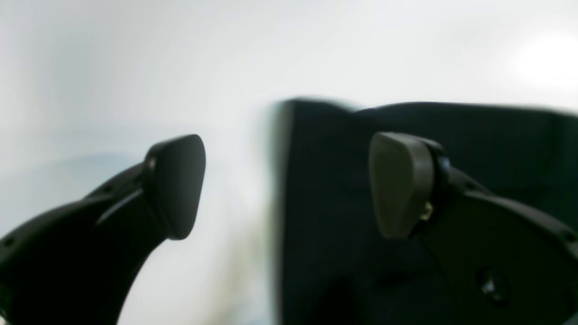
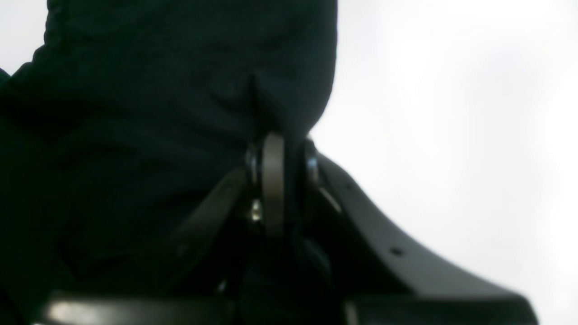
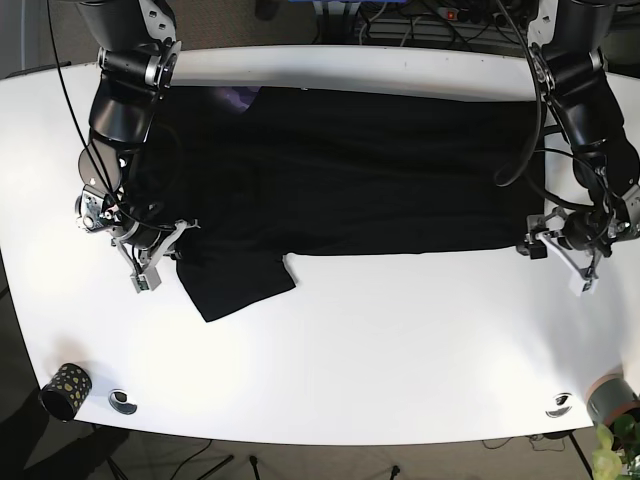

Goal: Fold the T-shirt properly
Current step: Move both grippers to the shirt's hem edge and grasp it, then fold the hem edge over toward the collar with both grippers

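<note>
Fingertips of the right gripper [image 2: 280, 180] are pressed together on a pinch of black cloth, a pleat of the T-shirt [image 3: 340, 180] rising straight out of the nip in the right wrist view. In the base view that gripper [image 3: 150, 262] sits at the sleeve end of the shirt, just beside the short sleeve that hangs toward the near table edge.

The left gripper [image 1: 286, 185] stands wide apart and holds nothing; one pad is over bare white table [image 3: 330, 380], the other over dark fabric, so the shirt's straight edge runs between them. In the base view it [image 3: 560, 245] lies at the shirt's opposite end, touching or nearly touching the near corner.

The shirt lies spread flat with its long axis running from one gripper to the other, across the far half of the table. Judging from this, the next fold turns on the left gripper taking the edge it straddles, so both ends of the near edge can lift together.
</note>
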